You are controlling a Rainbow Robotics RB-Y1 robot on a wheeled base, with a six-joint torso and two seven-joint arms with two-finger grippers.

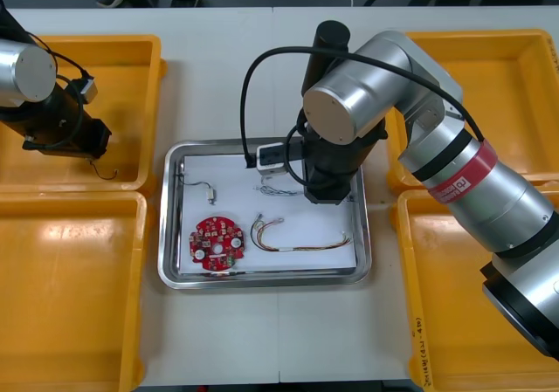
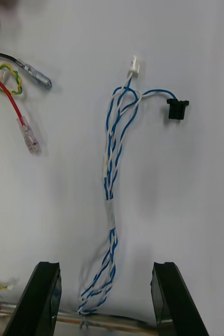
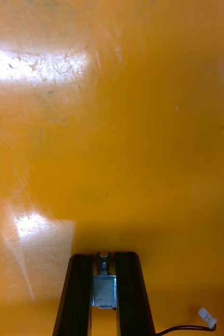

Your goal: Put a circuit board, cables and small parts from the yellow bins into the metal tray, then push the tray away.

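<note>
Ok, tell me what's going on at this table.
The right gripper hangs open over the shiny metal tray, above a twisted blue and white cable lying on its white floor. The left gripper is in the far yellow bin on the left, shut on a small metal part. A round red circuit board and a red and yellow cable already lie in the tray.
</note>
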